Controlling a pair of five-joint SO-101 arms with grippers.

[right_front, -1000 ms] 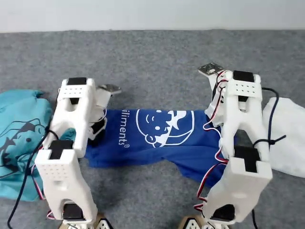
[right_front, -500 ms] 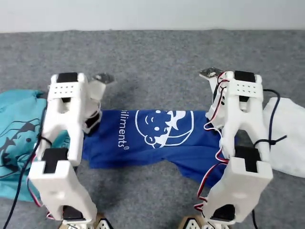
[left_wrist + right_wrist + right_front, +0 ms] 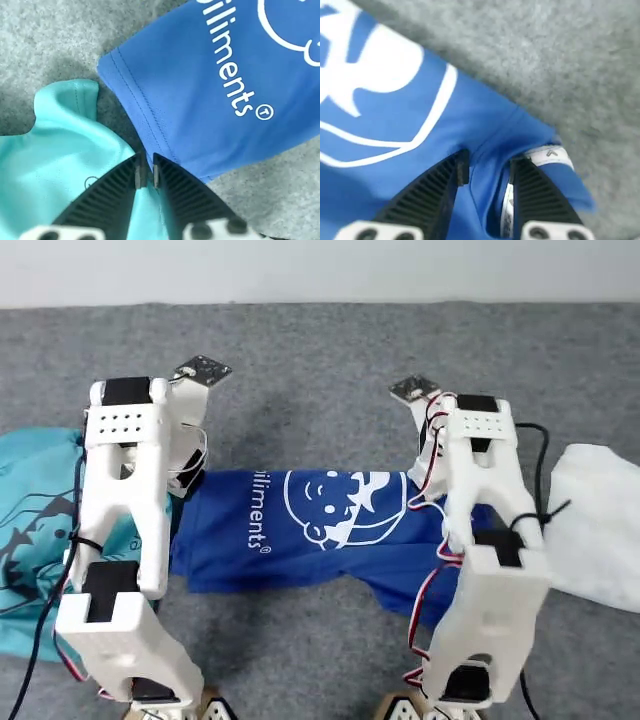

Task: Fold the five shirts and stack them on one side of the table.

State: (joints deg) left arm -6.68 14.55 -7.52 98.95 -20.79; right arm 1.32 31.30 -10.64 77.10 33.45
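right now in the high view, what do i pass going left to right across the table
teal shirt → left arm → blue shirt → right arm → white shirt

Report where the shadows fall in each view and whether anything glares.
High view: even light, no strong glare; both arms throw soft shadows on the grey table beside them. Left wrist view: a dark shadow sits in the gap between the teal shirt and the blue shirt. Right wrist view: shade lies in the blue shirt's fold at the right hand; no glare.
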